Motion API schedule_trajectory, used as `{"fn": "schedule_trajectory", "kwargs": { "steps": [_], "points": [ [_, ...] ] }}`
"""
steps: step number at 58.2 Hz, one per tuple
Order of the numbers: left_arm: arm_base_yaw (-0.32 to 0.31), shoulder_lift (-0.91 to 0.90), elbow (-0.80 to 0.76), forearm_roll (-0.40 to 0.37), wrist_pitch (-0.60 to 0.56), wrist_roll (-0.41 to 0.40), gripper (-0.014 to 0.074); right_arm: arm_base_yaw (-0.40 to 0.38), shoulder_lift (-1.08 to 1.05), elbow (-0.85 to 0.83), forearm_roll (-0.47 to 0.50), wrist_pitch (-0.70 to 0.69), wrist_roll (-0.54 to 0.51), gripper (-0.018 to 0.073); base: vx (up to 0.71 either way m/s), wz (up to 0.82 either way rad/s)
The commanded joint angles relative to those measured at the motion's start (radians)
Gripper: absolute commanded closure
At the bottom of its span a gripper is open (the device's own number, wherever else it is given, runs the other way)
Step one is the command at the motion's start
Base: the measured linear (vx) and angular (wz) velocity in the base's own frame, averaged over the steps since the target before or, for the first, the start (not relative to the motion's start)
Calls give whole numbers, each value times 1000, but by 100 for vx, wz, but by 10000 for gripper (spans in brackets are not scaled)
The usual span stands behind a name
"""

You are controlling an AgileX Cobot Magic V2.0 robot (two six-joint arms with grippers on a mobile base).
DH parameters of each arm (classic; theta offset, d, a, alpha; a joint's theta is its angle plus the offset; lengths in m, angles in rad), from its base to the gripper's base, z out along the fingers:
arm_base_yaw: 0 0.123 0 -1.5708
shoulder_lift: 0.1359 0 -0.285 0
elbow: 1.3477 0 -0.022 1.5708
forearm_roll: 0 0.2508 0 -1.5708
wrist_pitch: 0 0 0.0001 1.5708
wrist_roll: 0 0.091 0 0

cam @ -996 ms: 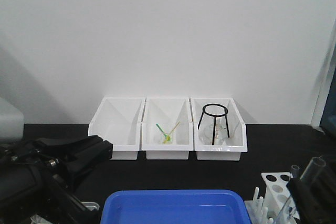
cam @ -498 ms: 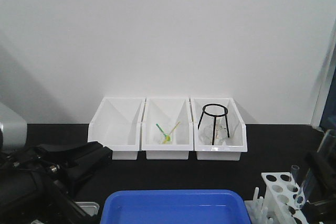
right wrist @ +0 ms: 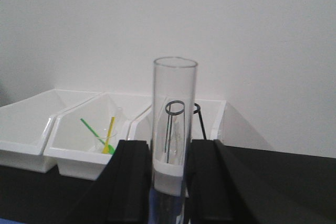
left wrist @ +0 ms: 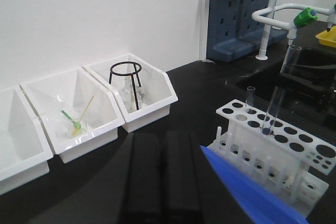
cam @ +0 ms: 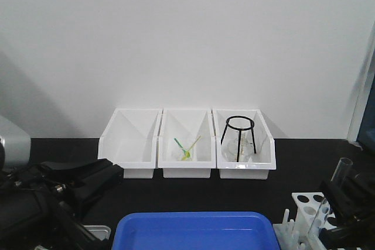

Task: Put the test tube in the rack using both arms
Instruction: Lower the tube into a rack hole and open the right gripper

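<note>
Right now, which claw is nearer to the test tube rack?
Right. The right claw holds the test tube over the rack; the left claw sits off beyond the blue tray.

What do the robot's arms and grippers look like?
The left arm and right arm are black. The left is bulky, with thin cables and a rounded silver-grey housing. The left gripper and right gripper each end in two flat, matte black, rectangular fingers. No markings show.
</note>
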Motion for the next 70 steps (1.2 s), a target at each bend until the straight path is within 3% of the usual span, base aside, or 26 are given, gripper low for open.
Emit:
{"fn": "schedule_trajectory", "kwargs": {
  "steps": [1, 22, 56, 70],
  "points": [
    [-5, -17, -28, -6, -38, -6, 603, -6, -23, -27, 55, -143, -32, 568, 0, 0],
    [-5, -17, -28, -6, -38, -6, 603, -6, -4, -27, 68, -72, -58, 568, 0, 0],
    [-5, -17, -28, -6, -39, -6, 603, -6, 219, -27, 41, -162, -92, 565, 0, 0],
    [-5, -17, -28, -6, -39, -6, 603, -6, 221, -27, 41, -165, -106, 454, 0, 0]
  ]
}}
